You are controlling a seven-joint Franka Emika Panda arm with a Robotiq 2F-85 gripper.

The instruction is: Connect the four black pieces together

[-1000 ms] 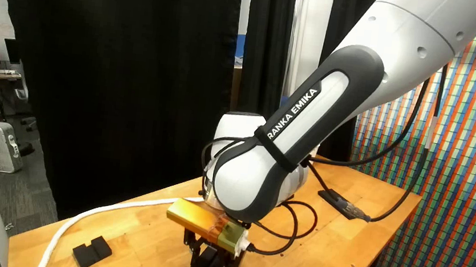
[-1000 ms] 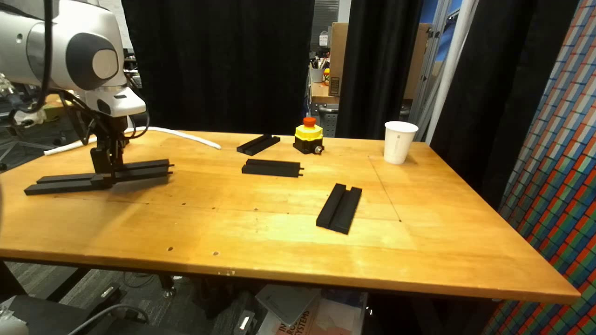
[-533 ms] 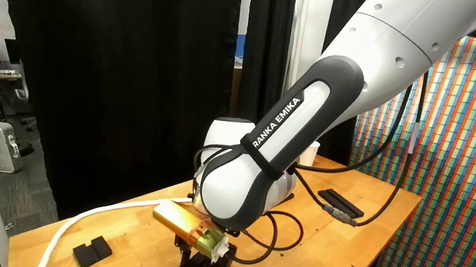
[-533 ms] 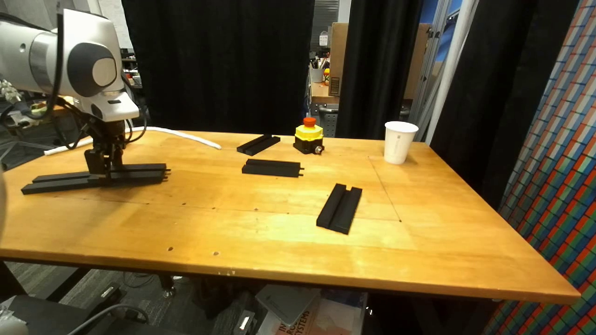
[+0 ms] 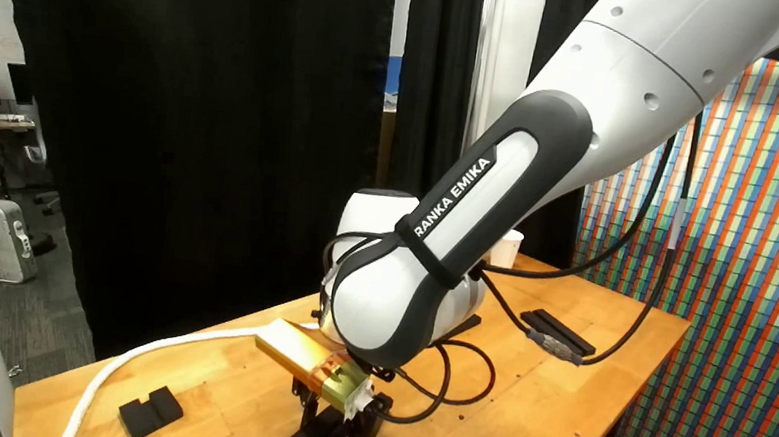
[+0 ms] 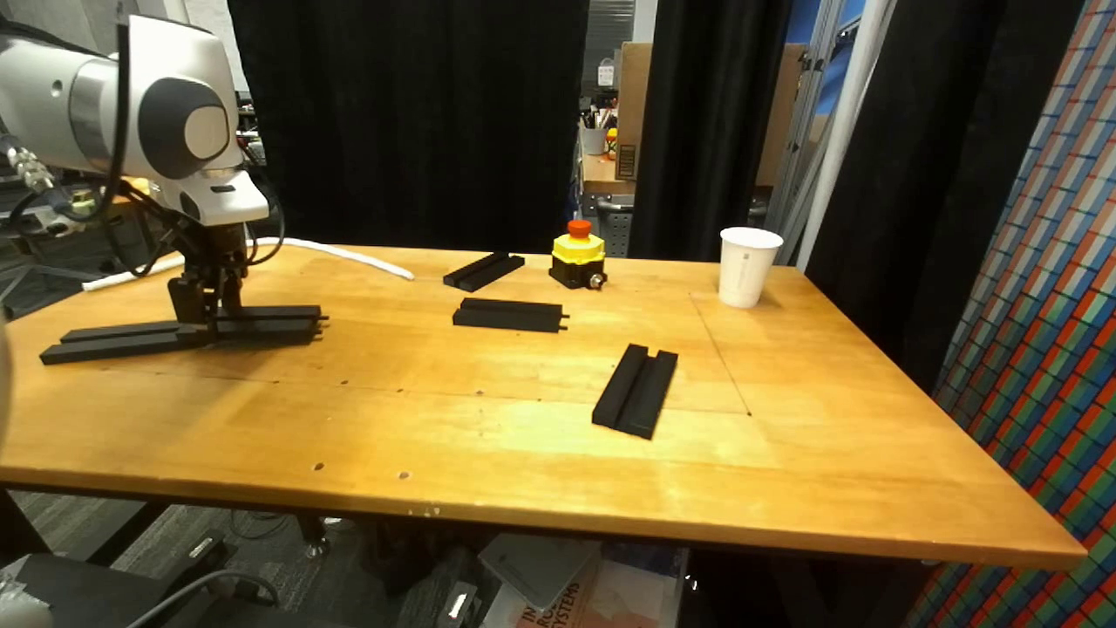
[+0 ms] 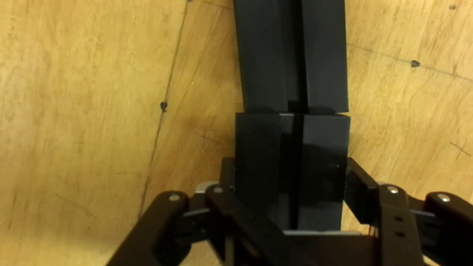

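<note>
The claw (image 7: 291, 177) is clamping a grooved matte-black rectangular bar (image 7: 268, 155) (wrist view, lower centre); a second such bar (image 7: 266, 55) is adjoining, upper centre, seating unclear. In an exterior view, a third bar (image 6: 510, 315) (centre) and a fourth bar (image 6: 645, 397) (right of centre) are apparently awaiting joining.

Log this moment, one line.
claw: shut on black bar | second bar: end to end with it | full seating: unclear | task: unfinished

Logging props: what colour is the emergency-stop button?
Red; the button shows best in an exterior view.
</note>
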